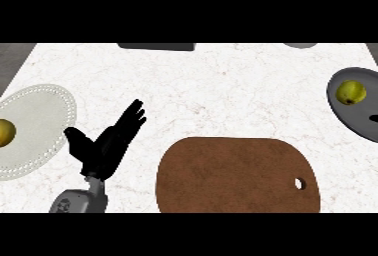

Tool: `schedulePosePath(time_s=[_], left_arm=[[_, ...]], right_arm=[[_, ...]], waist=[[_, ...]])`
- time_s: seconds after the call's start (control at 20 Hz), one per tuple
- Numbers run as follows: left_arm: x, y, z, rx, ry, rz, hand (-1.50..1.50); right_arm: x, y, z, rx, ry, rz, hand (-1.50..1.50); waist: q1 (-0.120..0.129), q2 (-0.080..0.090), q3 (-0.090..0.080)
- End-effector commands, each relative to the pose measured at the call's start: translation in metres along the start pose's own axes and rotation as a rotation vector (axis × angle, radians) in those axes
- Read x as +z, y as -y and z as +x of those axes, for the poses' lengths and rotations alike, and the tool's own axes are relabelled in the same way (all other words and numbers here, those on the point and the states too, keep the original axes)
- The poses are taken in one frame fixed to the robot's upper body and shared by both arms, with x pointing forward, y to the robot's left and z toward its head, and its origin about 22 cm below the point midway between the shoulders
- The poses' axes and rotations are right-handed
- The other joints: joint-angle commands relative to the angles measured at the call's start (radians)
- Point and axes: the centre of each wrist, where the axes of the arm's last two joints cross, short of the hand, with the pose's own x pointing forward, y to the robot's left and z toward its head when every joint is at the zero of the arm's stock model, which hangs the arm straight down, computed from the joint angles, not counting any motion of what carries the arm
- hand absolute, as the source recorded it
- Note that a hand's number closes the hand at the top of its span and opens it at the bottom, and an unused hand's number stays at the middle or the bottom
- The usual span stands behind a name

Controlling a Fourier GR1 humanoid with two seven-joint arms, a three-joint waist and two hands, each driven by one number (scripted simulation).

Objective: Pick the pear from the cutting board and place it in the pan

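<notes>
One pear (351, 92) inside the grey pan (347, 116)

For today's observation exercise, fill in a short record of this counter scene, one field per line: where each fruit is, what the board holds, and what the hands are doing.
pear: lying in the grey pan, right edge
cutting board: brown, nothing on it
second fruit: yellow-green, on the white plate, left edge
left hand: open, fingers up, resting between plate and board
right hand: only a fingertip in view, right edge
</notes>
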Motion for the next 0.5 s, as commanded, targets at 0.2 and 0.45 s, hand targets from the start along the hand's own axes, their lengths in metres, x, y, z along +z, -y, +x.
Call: schedulePosePath(time_s=[0.2, 0.45], left_arm=[[0.002, -0.005, -0.005, 0.012, -0.005, 0.013, 0.0], [0.002, -0.01, -0.006, 0.017, -0.013, 0.025, 0.0]], right_arm=[[0.034, 0.047, -0.019, -0.112, 0.034, 0.152, -1.5], [0.042, 0.082, -0.011, -0.155, 0.031, 0.212, -1.5]], waist=[[-0.018, -0.002, 0.0], [-0.021, -0.003, 0.002]])
